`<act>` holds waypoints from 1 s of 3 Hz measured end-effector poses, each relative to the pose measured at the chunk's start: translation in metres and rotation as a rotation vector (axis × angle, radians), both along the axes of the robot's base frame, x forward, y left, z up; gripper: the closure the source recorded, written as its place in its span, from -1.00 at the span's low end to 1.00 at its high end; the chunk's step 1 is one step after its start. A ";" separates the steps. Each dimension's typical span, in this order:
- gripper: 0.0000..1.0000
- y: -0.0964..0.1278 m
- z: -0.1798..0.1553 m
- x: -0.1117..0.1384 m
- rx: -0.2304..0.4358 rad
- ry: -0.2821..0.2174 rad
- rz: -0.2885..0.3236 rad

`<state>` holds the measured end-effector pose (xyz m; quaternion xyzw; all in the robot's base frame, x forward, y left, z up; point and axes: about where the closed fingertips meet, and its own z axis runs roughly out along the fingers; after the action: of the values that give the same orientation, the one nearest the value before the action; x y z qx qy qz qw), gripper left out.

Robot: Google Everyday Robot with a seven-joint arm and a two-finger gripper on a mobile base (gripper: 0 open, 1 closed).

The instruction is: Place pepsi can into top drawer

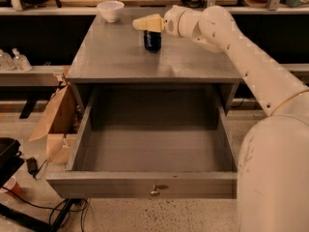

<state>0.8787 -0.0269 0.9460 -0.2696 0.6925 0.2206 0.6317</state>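
The pepsi can (152, 42), dark navy blue, stands upright on the grey cabinet top (120, 57), towards the back middle. My gripper (147, 23) reaches in from the right on the white arm and sits right over the can's top, hiding its lid. The top drawer (96, 185) is pulled fully out towards the camera. Its inside shows nothing in it. A small round metal knob (154, 192) sits at the centre of its front panel.
A white bowl (110, 10) stands at the back left corner of the cabinet top. An open cardboard box (55, 124) leans against the cabinet's left side. Clear bottles (13, 61) sit on a shelf at far left. Black equipment (7, 156) and cables lie on the floor at lower left.
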 end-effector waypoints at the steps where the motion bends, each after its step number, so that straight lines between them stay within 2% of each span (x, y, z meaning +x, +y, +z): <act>1: -1.00 0.014 -0.013 0.014 0.024 -0.006 -0.022; 3: -0.02 0.023 -0.046 0.023 -0.018 0.010 -0.070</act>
<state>0.9016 -0.0038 0.9002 -0.2497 0.7067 0.1936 0.6330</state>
